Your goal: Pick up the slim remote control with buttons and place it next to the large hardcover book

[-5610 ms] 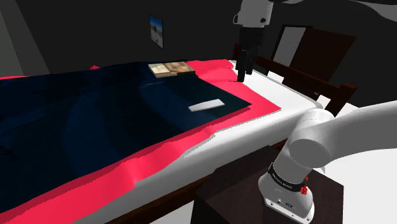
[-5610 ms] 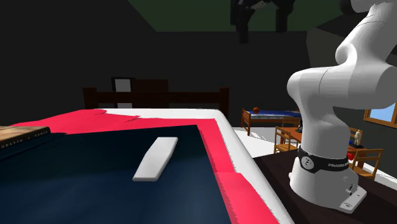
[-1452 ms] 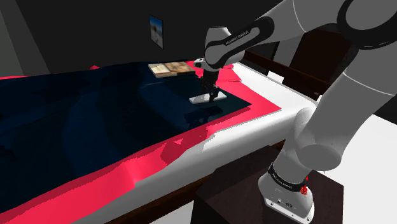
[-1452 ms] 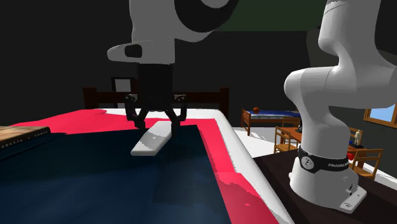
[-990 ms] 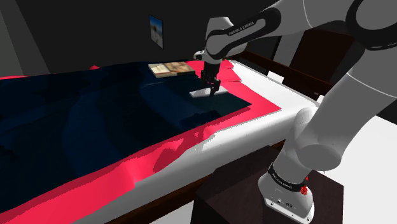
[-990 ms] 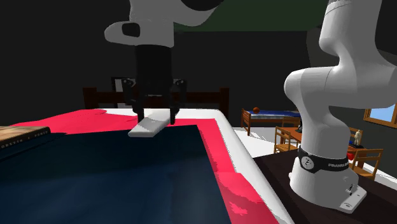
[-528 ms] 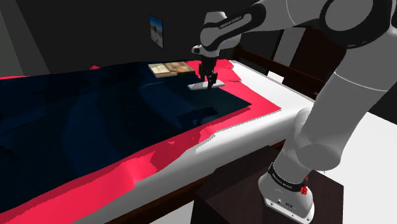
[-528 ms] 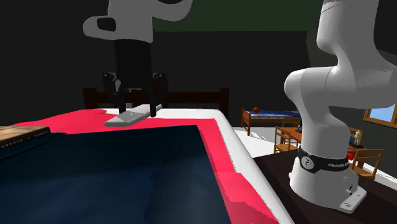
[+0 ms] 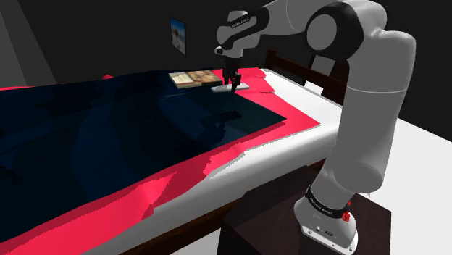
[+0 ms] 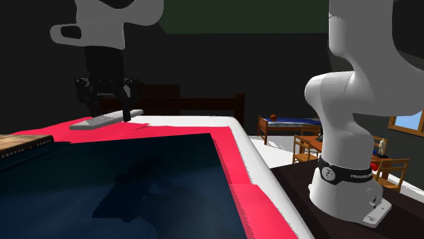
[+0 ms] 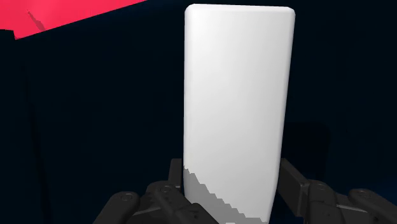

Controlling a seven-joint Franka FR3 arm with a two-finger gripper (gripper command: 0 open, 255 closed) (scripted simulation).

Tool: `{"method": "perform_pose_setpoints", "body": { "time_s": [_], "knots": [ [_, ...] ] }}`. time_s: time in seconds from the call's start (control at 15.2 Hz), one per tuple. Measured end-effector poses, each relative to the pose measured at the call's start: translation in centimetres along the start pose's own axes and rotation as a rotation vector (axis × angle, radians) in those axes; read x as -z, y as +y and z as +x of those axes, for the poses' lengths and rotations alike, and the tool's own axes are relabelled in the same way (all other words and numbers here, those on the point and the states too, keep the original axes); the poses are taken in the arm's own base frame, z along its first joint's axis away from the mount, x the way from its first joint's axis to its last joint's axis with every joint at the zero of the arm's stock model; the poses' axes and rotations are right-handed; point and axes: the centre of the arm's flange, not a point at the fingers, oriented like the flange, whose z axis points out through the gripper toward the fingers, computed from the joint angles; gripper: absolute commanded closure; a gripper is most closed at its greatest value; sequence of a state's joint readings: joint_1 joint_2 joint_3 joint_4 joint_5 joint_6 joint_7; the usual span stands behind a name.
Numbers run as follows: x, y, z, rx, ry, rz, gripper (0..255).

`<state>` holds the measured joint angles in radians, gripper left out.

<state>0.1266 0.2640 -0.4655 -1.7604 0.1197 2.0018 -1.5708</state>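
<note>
Before me the bed [image 9: 293, 153] wears a navy blanket [image 9: 109, 138] over a red sheet [image 9: 181, 177], with a book [image 9: 194, 77] lying at the far end.

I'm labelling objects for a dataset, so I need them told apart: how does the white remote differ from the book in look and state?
The remote is plain white with no markings visible; the book has a tan, patterned cover. The remote is clasped in the gripper, clear of the bed, while the book lies flat on it. The remote is a narrow strip; the book is clearly broader. Both are flat and rectangular.
</note>
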Motion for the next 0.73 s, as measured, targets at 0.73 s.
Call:
{"method": "perform_pose_setpoints", "body": {
  "time_s": [0.73],
  "knots": [
    [-0.4,13.9,-4.6,-0.001,-0.001,-0.001,255]
  ]
}}
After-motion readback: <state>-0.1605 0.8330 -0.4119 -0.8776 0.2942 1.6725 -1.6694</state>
